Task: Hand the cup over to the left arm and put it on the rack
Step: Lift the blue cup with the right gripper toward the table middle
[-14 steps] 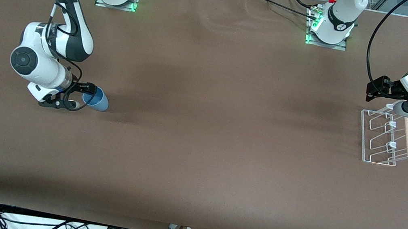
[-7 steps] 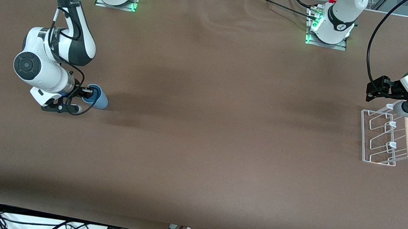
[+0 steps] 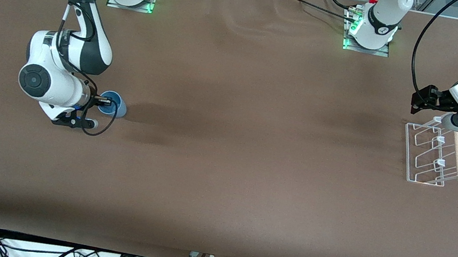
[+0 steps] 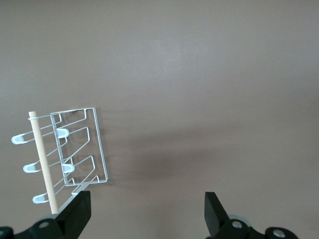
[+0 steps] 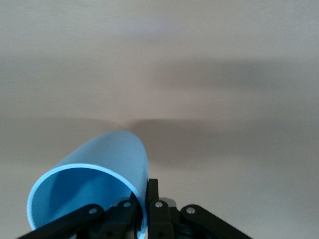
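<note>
Cup (image 3: 113, 104) has lifted and tipped, right tool (image 3: 101, 102) pinching its rim over the table (image 3: 222, 169) near the right arm's end. Left tool (image 4: 147, 219) spread, waiting above the rack (image 3: 436, 156).

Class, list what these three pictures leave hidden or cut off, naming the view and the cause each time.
- Right wrist view: the cup is cut off by the picture's edge.
- Front view: the right gripper pinches the cup's rim; whether the cup touches the table is unclear.
- Left wrist view: the left gripper is open over the rack, its body cropped.
</note>
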`<state>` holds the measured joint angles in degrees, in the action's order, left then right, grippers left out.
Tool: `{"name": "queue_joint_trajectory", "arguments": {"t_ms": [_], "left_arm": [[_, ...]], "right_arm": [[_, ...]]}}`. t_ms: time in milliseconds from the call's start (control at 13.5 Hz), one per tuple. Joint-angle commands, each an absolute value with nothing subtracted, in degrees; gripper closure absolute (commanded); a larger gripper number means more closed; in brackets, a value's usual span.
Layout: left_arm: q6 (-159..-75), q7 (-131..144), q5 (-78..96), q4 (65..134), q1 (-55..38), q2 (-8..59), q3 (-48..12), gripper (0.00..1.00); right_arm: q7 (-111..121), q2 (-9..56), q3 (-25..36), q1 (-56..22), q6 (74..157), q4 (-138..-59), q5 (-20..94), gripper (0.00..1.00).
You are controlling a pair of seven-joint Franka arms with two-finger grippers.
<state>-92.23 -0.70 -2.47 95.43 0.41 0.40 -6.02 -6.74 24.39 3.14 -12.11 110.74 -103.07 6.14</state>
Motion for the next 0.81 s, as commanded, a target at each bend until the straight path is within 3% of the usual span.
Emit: {"name": "queue_joint_trajectory", "arguments": {"t_ms": [0,222,739], "left_arm": [[-91.6,-1.1,-3.3,95.8,0.5,-0.4,-6.2,0.00],[-91.5,-1.0,-3.3,95.8,0.5,-0.5,-6.2,0.00],[-88.6,-5.2,6.0,95.9,-0.4,1.5,-6.8,0.00]], "right_arm": [[-10.0,29.0,3.3,-12.6,100.7,-91.9,19.2,1.00],[-18.2,28.9,1.9,-12.9,97.3,-87.7,26.6,1.00],[-34.7,29.0,-2.2,-17.2,100.4,-85.0,58.5,1.00]]}}
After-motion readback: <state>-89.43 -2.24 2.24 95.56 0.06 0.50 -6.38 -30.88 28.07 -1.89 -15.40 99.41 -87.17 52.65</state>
